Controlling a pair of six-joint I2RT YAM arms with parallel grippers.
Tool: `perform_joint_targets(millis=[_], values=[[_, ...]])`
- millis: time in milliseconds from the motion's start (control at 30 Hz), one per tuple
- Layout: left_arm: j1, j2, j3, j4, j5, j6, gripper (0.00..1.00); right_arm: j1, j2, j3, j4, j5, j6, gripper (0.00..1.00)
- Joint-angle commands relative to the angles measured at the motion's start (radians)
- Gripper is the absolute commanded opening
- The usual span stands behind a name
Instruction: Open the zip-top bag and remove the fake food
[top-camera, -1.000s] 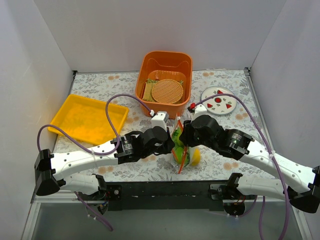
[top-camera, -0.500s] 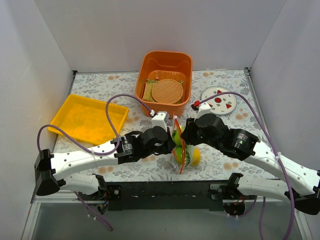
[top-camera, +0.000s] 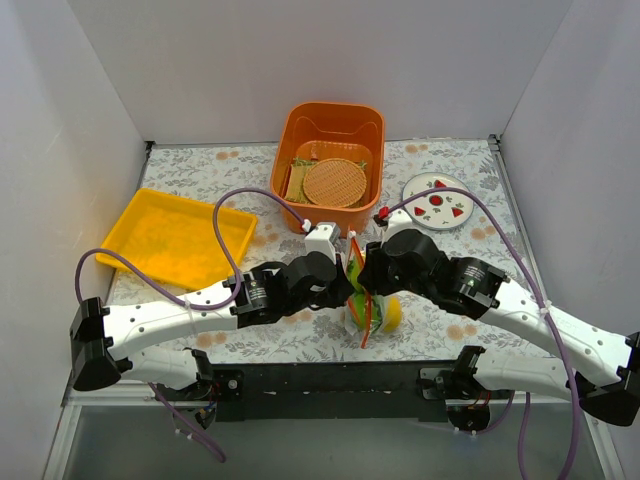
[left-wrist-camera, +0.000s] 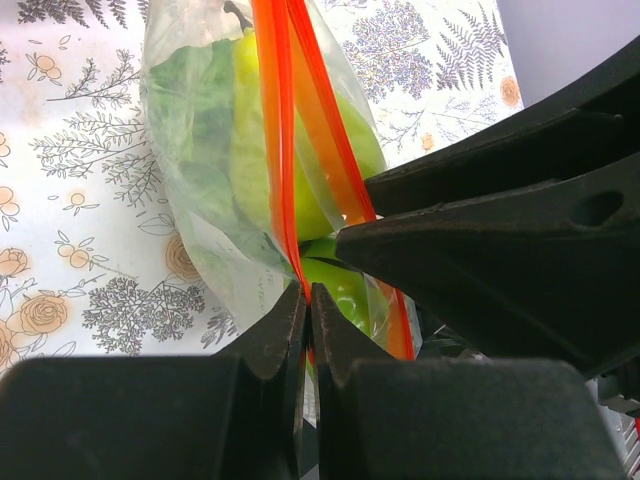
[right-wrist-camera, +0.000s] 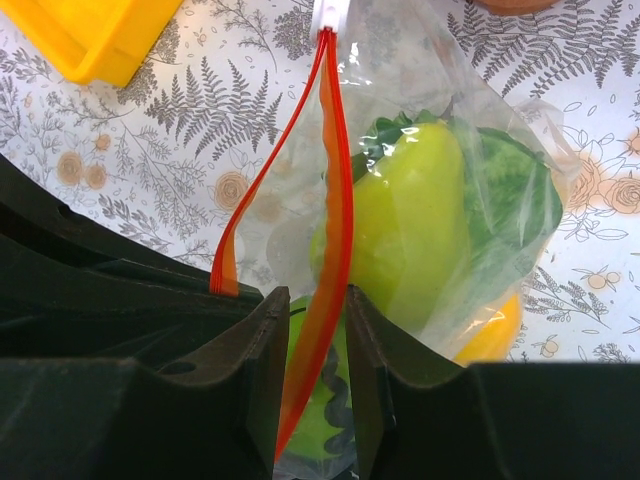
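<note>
Top view: the zip-top bag (top-camera: 364, 312) stands on edge on the floral table (top-camera: 200, 170), toward 6 o'clock, between the two wrists. The left end effector (top-camera: 348, 283) reaches its mouth from 9 o'clock and the right end effector (top-camera: 362, 277) from 3 o'clock. The fake food (top-camera: 391, 314) shows yellow and green through the plastic. An orange bin (top-camera: 300, 125) holding a tan woven disc (top-camera: 335, 183) sits at 12 o'clock, a yellow tray (top-camera: 160, 240) at 9 o'clock and a white plate (top-camera: 447, 222) at 2 o'clock.

Left wrist view: the left end effector's fingers are pressed tight together at 6 o'clock, pinching one lip of the orange-red zip strip (left-wrist-camera: 273, 130). The bag runs up toward 12 o'clock with green pieces inside. The right end effector's black fingers (left-wrist-camera: 480, 250) come in from 3 o'clock at the other lip.

Right wrist view: the strip's two lips meet at 12 o'clock and spread apart toward 6 o'clock. One lip runs down between the right end effector's fingers, which stand partly apart; whether they clamp it cannot be told. A pale green piece, dark green leaf and a yellow piece lie in the bag at 3 o'clock.
</note>
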Motion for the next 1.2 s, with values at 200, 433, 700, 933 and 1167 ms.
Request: perform_joint_targets(millis=[200,433,700,933,1167], values=[[-0.002,0.004,0.021,0.038,0.001,0.008,0.00,0.010,-0.015,-0.045,0.063,-0.068,0.014,0.34],[-0.002,-0.013,0.021,0.004,-0.026,-0.010,0.00,0.010,-0.044,-0.007,0.021,0.005,0.021,0.03],[-0.002,-0.004,0.039,-0.059,-0.031,-0.045,0.00,0.008,-0.097,0.200,-0.197,0.286,-0.018,0.01],[-0.002,0.056,0.066,-0.070,-0.026,-0.045,0.00,0.008,-0.077,0.300,-0.276,0.329,-0.051,0.01],[-0.002,-0.007,-0.039,-0.158,-0.067,-0.160,0.00,0.010,0.008,0.049,0.016,0.039,-0.030,0.01]])
